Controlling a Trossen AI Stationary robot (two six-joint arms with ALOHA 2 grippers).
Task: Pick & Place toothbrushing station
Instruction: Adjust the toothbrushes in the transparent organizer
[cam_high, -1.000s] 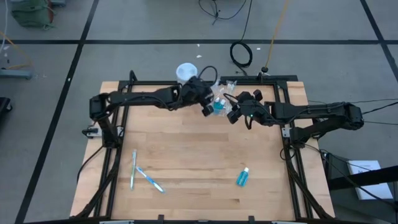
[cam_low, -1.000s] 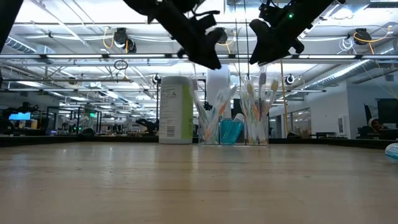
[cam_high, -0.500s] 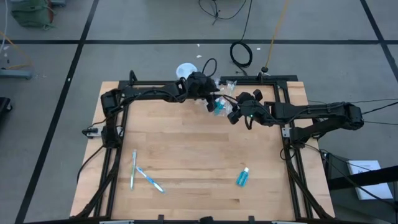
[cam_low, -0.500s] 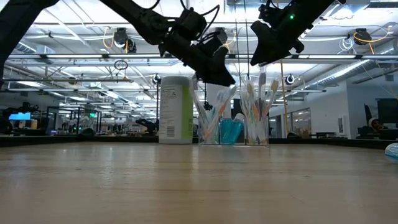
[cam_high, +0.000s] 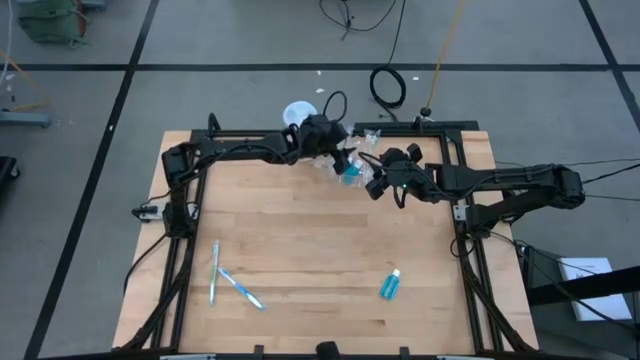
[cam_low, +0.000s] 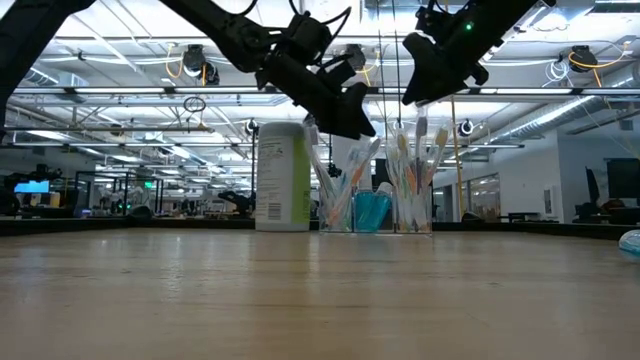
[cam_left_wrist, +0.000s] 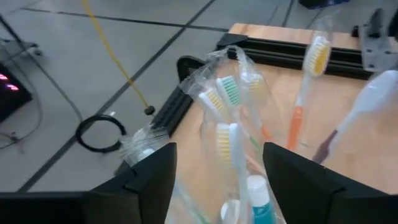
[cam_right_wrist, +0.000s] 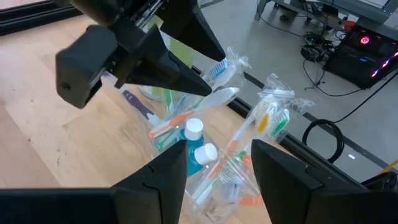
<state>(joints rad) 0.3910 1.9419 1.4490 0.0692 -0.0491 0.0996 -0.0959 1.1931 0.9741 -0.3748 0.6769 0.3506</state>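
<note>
Clear plastic cups (cam_high: 352, 165) holding wrapped toothbrushes and teal mouthwash bottles stand at the table's far edge, also in the low view (cam_low: 372, 205). My left gripper (cam_high: 338, 158) is open just above them, its fingers on either side of the wrapped brush heads (cam_left_wrist: 227, 124); I cannot tell whether they touch. My right gripper (cam_high: 372, 185) is open and empty, hovering just near-right of the cups (cam_right_wrist: 199, 152). Two toothbrushes (cam_high: 228, 278) lie flat at the near left. A teal mouthwash bottle (cam_high: 390, 285) lies at the near right.
A white canister with a green label (cam_low: 282, 177) stands left of the cups at the far edge, also in the high view (cam_high: 299, 114). Black frame rails (cam_high: 185, 260) run along the table's sides. Bare wood lies across the middle of the table (cam_high: 320, 240).
My left gripper has gone down and toward the far edge, onto the toothbrush cups, then held there. My right gripper has kept still.
</note>
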